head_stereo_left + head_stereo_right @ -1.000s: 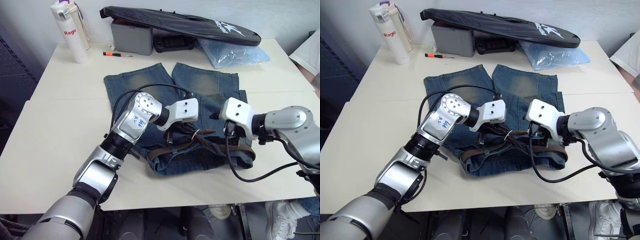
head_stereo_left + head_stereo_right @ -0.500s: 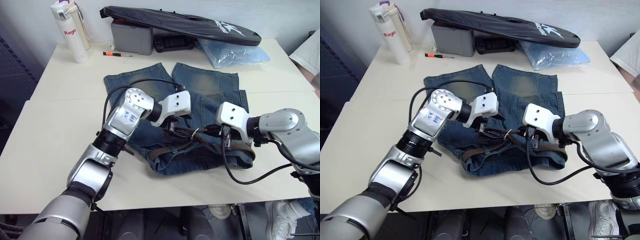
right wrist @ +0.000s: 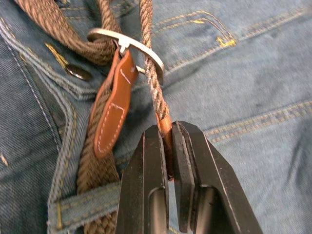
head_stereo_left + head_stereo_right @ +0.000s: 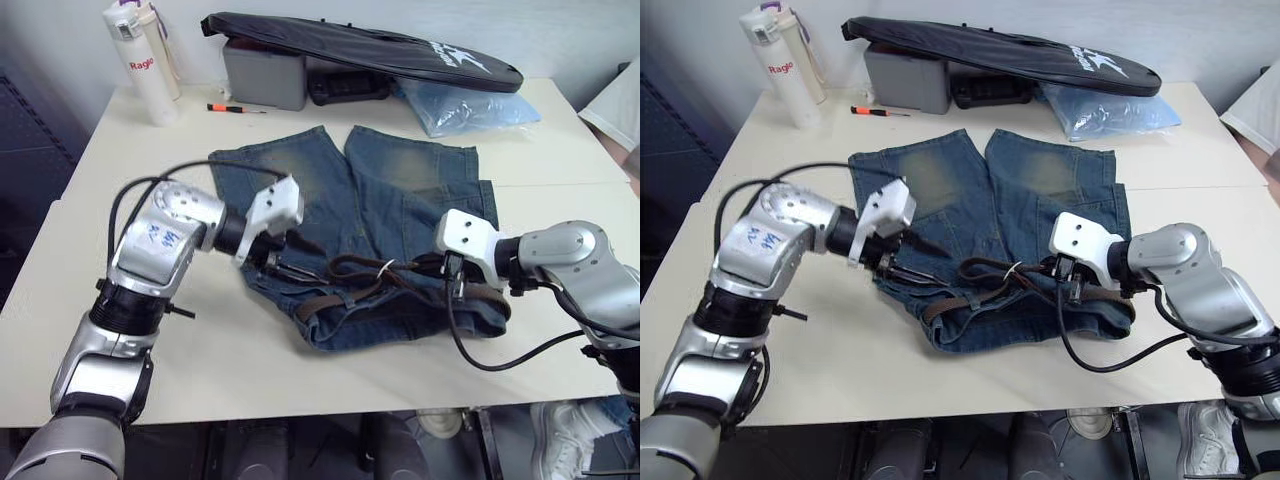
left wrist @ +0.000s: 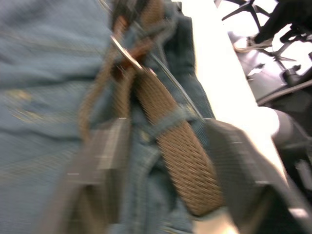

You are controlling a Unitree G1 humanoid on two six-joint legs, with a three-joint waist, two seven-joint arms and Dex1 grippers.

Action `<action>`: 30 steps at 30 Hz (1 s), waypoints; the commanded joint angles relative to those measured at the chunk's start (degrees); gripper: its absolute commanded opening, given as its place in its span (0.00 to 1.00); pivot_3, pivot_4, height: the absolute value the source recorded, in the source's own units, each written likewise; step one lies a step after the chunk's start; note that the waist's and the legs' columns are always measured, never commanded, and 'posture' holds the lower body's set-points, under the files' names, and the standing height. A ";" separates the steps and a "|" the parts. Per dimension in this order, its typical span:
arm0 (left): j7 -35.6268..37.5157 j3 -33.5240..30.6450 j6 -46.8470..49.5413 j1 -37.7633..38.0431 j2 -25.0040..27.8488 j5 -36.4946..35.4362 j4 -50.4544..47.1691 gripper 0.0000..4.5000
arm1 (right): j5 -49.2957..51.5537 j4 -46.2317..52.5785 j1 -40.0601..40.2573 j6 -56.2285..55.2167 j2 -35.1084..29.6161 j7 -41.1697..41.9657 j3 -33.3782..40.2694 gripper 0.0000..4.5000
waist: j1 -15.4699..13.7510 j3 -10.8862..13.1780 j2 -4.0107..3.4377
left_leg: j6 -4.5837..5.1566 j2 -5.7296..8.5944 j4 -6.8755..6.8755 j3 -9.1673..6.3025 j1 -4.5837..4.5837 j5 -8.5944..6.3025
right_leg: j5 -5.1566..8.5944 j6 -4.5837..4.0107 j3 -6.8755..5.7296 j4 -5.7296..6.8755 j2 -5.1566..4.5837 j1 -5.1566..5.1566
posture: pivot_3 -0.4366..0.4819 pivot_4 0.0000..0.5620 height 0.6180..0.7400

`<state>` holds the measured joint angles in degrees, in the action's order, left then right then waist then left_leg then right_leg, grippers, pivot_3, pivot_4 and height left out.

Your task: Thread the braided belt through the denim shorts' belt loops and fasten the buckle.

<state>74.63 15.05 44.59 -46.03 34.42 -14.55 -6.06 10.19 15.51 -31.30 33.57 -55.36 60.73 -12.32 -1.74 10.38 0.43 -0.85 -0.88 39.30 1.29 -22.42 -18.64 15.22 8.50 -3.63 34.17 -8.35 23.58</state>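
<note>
Braided belt (image 3: 155, 97) pinched by right gripper (image 3: 168, 146).

Lab or workshop setting, pale worktop (image 4: 100, 180) beyond the jaws, white bottle (image 4: 140, 60), small screwdriver (image 4: 232, 107), grey case (image 4: 262, 75), black bag (image 4: 370, 45), office chair base (image 5: 265, 19) on the floor
</note>
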 commanded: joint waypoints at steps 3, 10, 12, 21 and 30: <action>-2.76 3.12 -1.27 0.81 -1.84 -0.27 -1.59 0.01 | -1.57 0.66 -0.65 -4.04 -0.73 1.31 0.96 0.00 | 0.37 0.00 0.00 | 0.01 -0.01 -0.02 0.00 0.02 0.00 | 0.00 0.00 0.01 0.01 0.00 0.01 | 0.48 0.27 1.00; -1.78 7.79 -2.08 3.18 0.75 0.86 -2.27 0.01 | -2.95 1.66 0.06 -4.48 -1.22 1.14 1.77 0.00 | 0.51 0.00 -0.01 | 0.01 -0.01 -0.09 0.05 0.05 0.00 | 0.00 0.00 0.03 0.01 0.00 0.04 | 0.48 0.27 1.00; -1.88 9.33 -3.63 4.19 1.94 2.24 -2.03 0.01 | -3.20 2.03 0.38 -4.99 -1.33 0.95 2.27 0.00 | 0.48 0.00 -0.01 | 0.01 -0.01 -0.08 0.05 0.05 0.00 | 0.00 0.00 0.04 0.00 0.00 0.04 | 0.48 0.27 1.00; -1.45 10.90 -8.50 7.91 6.02 4.95 -0.93 0.01 | -7.68 -0.23 14.98 -31.03 -7.64 -0.52 12.45 0.00 | 0.21 0.00 0.00 | 0.04 0.00 -0.08 0.07 0.06 -0.02 | 0.00 0.00 0.05 -0.06 0.00 -0.01 | 0.48 0.27 1.00; -1.17 11.47 -9.31 12.13 8.50 5.81 -2.82 0.01 | -10.56 -15.68 25.10 -57.15 -10.19 -3.48 24.37 0.00 | 0.65 -0.02 -0.03 | 0.05 -0.04 -0.12 0.21 0.32 -0.03 | 0.00 0.00 0.17 0.02 0.00 -0.11 | 0.48 0.27 1.00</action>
<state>72.61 25.24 34.89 -35.52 41.04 -10.13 -8.63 0.85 2.89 -6.82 -19.33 -63.99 58.39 8.58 -1.10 10.36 0.40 -0.80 -0.91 39.18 1.50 -22.09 -18.67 15.22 8.50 -3.45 34.18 -8.35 23.47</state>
